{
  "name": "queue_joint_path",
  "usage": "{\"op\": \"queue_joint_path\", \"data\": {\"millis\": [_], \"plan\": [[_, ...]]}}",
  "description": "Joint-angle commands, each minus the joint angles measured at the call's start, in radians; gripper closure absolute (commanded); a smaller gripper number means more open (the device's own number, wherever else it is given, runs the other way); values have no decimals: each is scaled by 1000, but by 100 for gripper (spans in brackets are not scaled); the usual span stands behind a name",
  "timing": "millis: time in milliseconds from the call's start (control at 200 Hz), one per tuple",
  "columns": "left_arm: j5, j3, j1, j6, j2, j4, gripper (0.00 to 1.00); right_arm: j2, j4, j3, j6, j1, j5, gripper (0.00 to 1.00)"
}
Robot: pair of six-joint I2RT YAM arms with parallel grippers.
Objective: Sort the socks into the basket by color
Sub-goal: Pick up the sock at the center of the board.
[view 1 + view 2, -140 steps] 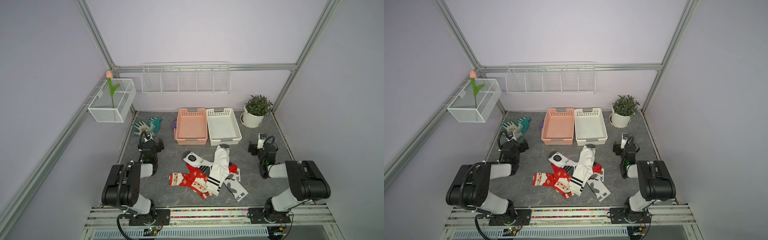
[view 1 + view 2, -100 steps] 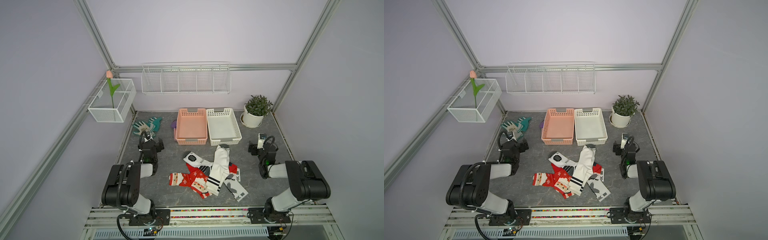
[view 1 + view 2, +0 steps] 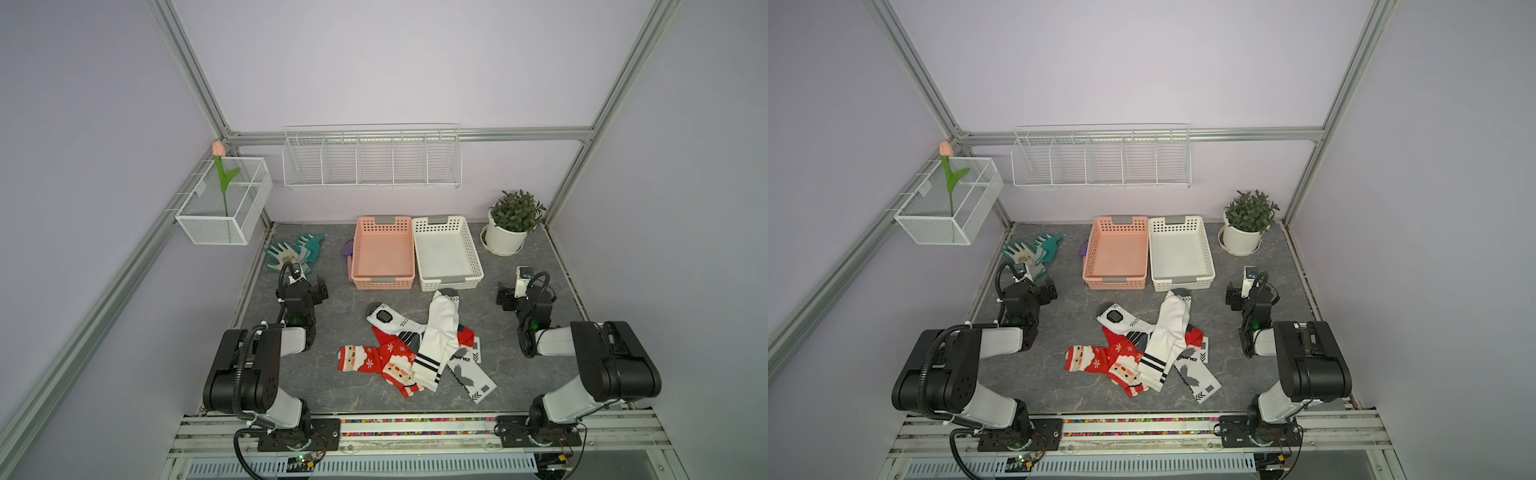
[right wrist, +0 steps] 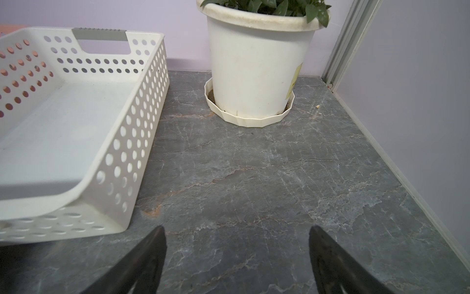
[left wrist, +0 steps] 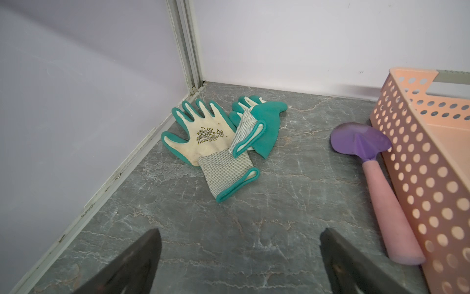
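Teal-and-cream fabric work gloves [image 5: 216,135] lay ahead of my left jaws, spread wide and empty. On the grey table [image 3: 353,399], red Santa socks [image 3: 365,359] and white striped socks [image 3: 440,332] sat heaped before the peach plastic basket [image 3: 382,283] and the white plastic basket [image 3: 451,283]. My right jaws stood wide, gripping nothing.

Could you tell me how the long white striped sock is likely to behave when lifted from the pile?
The striped white sock looks like soft fabric, so it will probably droop. It lies across the red socks, so it may drag them.
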Motion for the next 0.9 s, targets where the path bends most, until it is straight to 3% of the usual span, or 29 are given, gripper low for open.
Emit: {"op": "queue_joint_path", "data": {"millis": [0,470,575,695,770,825,895], "plan": [[12,-9,2,-5,-18,-11,1,-24,9,-14,-16,-2,-14,11],[9,-13,2,-4,-21,-5,1,-27,27,-22,-9,-6,-8,11],[-77,-15,2,-32,-55,-18,1,-79,84,-75,10,-6,46,11],[-171,29,2,-85,-158,-199,1,-225,99,-155,43,-7,151,11],[-236,83,2,-126,-222,-355,1,-351,-7,-164,96,-6,270,11],[-366,146,2,-281,-260,-517,1,-466,-238,-108,172,-8,317,11],[-509,265,2,-547,-293,-860,1,-562,-545,17,213,-7,296,11]]}}
